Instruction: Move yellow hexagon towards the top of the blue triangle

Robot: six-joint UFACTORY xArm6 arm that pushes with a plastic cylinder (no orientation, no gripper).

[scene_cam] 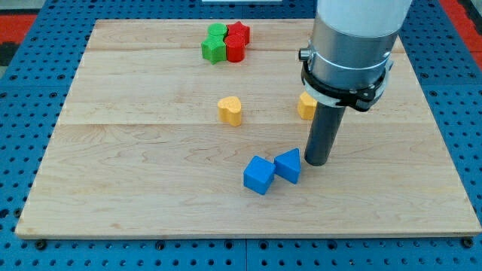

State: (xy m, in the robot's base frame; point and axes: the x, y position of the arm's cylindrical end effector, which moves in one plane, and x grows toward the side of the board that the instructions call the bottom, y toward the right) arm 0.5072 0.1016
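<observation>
- The tip (pixel 317 163) rests on the desk (pixel 135 188), just right of the blue triangle (pixel 288 165).
- There are no jaws here, only a plain rod.
- The yellow hexagon (pixel 306 106) sits above the triangle, partly hidden behind the arm.
- A blue cube (pixel 258 175) touches the triangle's left side.
- A yellow heart (pixel 230 110) lies mid-desk.
- Green blocks (pixel 215 44) and red blocks (pixel 237 41) cluster at the view's top.

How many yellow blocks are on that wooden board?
2. One yellow block sits near the board's middle; the other yellow block is to the view's right, partly hidden behind the arm. More could be hidden there.
</observation>
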